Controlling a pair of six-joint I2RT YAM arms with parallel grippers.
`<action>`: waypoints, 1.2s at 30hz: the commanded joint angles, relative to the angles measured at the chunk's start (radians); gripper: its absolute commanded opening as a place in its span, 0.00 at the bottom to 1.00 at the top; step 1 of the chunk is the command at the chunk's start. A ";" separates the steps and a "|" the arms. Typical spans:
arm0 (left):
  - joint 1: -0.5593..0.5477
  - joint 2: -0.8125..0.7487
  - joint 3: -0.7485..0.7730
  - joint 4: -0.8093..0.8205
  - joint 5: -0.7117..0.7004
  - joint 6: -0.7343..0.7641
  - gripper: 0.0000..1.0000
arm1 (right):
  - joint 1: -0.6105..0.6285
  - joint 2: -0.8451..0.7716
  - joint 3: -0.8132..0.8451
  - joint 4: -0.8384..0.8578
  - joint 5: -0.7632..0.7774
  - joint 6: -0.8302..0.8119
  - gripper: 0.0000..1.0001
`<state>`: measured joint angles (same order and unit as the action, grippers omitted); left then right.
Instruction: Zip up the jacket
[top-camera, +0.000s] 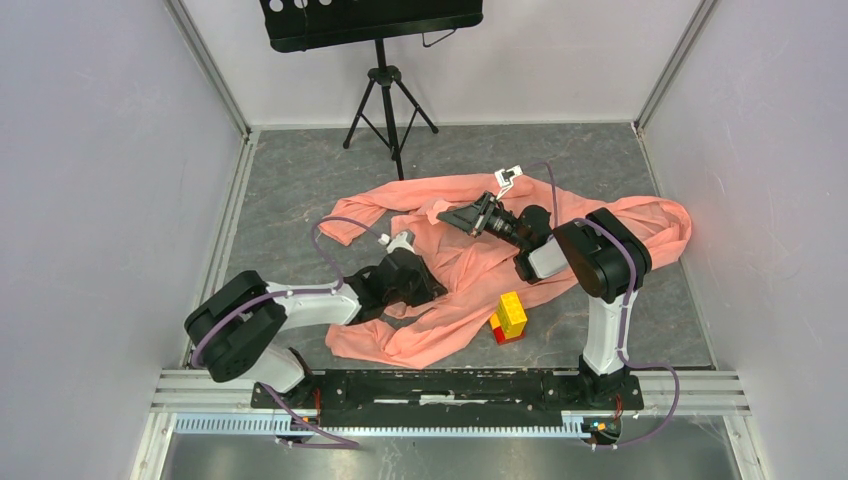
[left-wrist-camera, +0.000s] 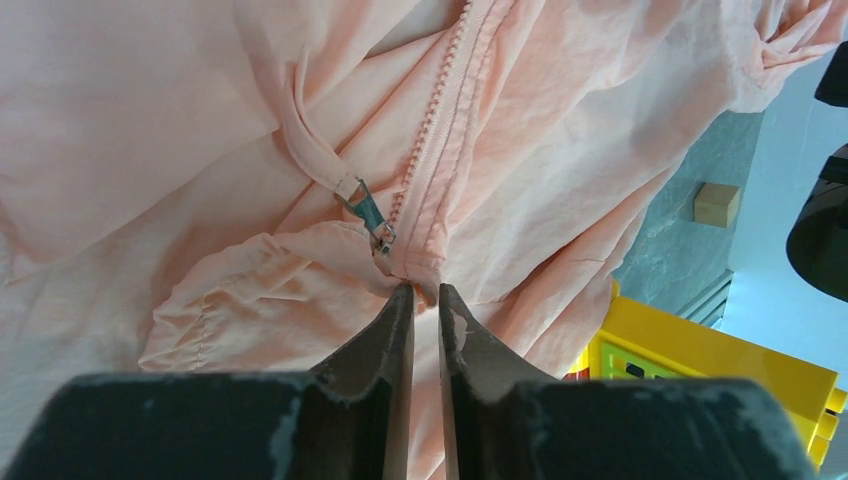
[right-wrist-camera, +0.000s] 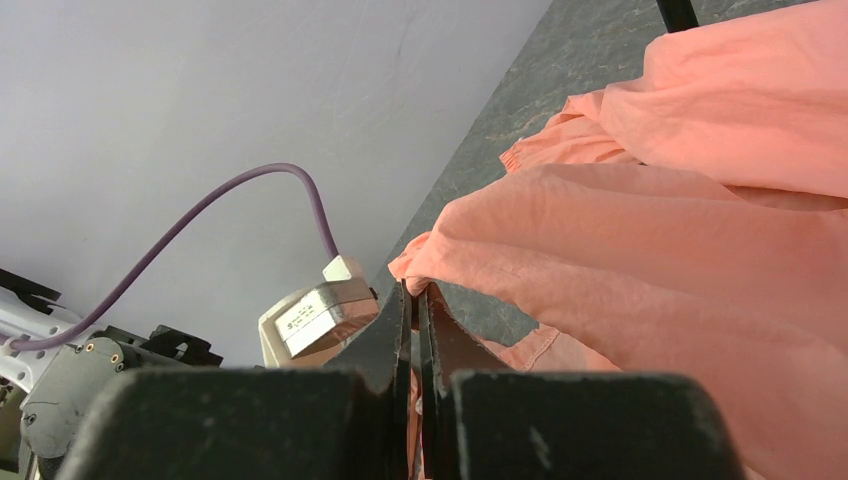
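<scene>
The left gripper (left-wrist-camera: 425, 292) fills the near edge of its wrist view, jaws narrow, with a fold of the jacket (left-wrist-camera: 560, 130) nipped at the foot of the zipper (left-wrist-camera: 440, 110). The slider (left-wrist-camera: 372, 215) sits at 11 o'clock of the tips. The right gripper (right-wrist-camera: 414, 290) is pinched tight on a raised jacket edge. The hem likely needs holding taut and straight before the slider is pulled. The jacket sprawls mid-table on the grey marbled tabletop (top-camera: 600, 160), with a toy-brick stack (top-camera: 510, 316) at its 5 o'clock, a tripod stand (top-camera: 388, 110) at 12 o'clock, and white walls (top-camera: 100, 150) around.
</scene>
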<state>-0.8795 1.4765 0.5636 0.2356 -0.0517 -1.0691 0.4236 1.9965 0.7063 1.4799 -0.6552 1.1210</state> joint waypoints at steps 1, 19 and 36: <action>-0.004 -0.039 0.037 -0.013 -0.037 -0.033 0.23 | 0.004 -0.005 0.005 0.273 -0.017 -0.006 0.00; -0.006 -0.012 0.018 -0.004 -0.040 -0.087 0.28 | 0.005 -0.005 0.004 0.275 -0.018 -0.005 0.00; -0.007 -0.015 -0.017 -0.001 -0.083 -0.105 0.40 | 0.006 -0.004 0.005 0.281 -0.018 0.000 0.00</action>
<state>-0.8814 1.4784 0.5552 0.2123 -0.0967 -1.1439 0.4236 1.9965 0.7063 1.4799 -0.6552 1.1210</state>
